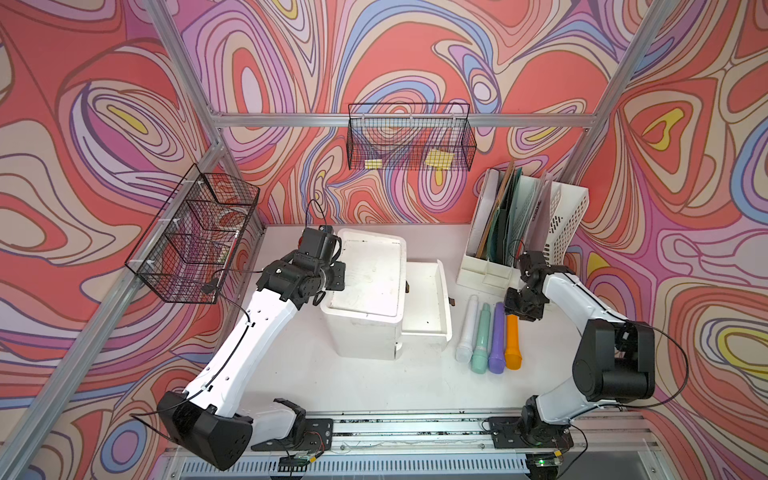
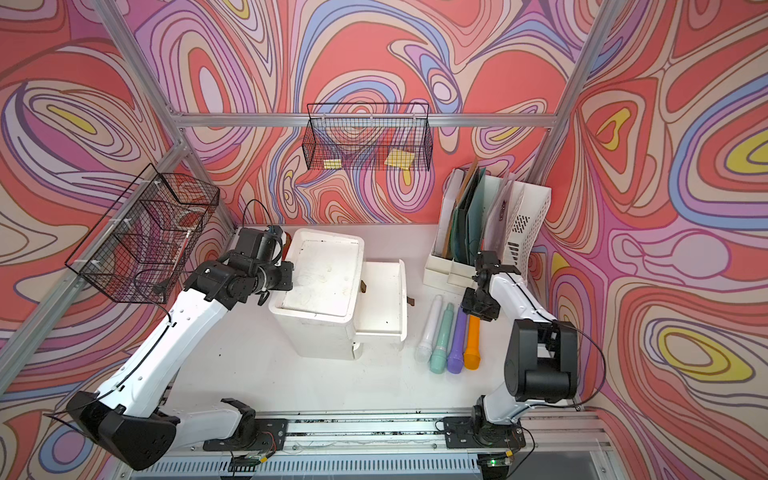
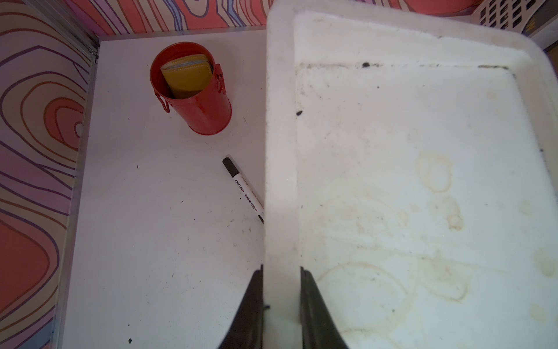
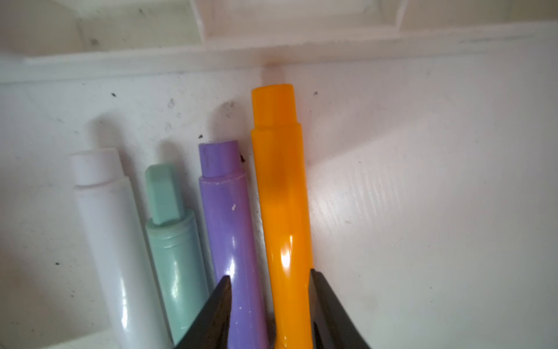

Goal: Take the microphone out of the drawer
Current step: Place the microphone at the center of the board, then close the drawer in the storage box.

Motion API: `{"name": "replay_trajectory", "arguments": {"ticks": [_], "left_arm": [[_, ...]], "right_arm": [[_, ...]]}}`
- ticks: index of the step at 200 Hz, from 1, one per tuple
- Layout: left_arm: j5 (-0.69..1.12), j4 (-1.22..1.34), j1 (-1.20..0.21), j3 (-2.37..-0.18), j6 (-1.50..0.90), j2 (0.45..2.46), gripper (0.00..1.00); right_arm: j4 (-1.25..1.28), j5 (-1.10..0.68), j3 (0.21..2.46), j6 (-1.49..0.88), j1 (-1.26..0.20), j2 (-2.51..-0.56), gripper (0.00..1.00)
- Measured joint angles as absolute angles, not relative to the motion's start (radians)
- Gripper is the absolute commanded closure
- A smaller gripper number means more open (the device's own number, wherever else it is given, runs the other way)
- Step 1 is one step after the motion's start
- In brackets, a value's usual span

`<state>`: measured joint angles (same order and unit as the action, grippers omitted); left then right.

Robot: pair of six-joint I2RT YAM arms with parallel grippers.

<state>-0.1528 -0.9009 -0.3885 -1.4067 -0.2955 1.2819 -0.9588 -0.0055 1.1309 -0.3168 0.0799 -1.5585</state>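
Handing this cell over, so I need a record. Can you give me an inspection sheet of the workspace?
Surface: white table, scuffed.
Job's things: drawer open, nothing seen inside; orange microphone on the table beside white microphone, mint microphone, purple microphone.
Clutter: red tin holding yellow wallet, marker, file rack.
Grippers: left pincer clamped on drawer unit rim; right pincer open, astride orange microphone.
Cables: black cable loops off right arm.
Surroundings: back wire basket, side wire basket, patterned walls.

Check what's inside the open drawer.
The drawer looks empty: only bare white floor shows. Its inner end, under the cabinet, is hidden.
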Motion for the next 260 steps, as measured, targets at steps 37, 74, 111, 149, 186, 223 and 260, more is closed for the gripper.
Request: {"name": "replay_trajectory", "arguments": {"ticks": [37, 74, 111, 149, 186, 223, 260], "left_arm": [[-0.152, -0.901, -0.389, -1.407, -0.295, 1.282, 1.0], [-0.152, -0.901, -0.389, -1.407, -0.295, 1.282, 1.0], [-0.15, -0.901, -0.389, -1.408, -0.295, 1.284, 1.0], [-0.15, -0.905, -0.389, -1.411, -0.295, 1.287, 1.0], [-0.15, -0.913, -0.389, -1.419, -0.295, 1.291, 1.0], [-0.149, -0.915, -0.389, -1.42, -0.296, 1.292, 1.0], [-0.149, -0.916, -0.389, -1.42, -0.296, 1.292, 1.0]], "right_arm": [[-0.943, -0.157, 1.18, -0.333, 0.08, -1.459, 0.66], [-0.827, -0.402, 1.129, -0.415, 0.08, -1.385, 1.0], [-0.668, -0.582, 1.002, -0.521, 0.068, -1.361, 1.0], [-0.515, -0.675, 0.912, -0.625, 0.002, -1.353, 1.0], [-0.393, -0.712, 0.877, -0.699, -0.061, -1.353, 1.0], [-0.31, -0.725, 0.877, -0.735, -0.12, -1.388, 1.0], [-0.268, -0.73, 0.879, -0.754, -0.156, -1.432, 1.0]]}}
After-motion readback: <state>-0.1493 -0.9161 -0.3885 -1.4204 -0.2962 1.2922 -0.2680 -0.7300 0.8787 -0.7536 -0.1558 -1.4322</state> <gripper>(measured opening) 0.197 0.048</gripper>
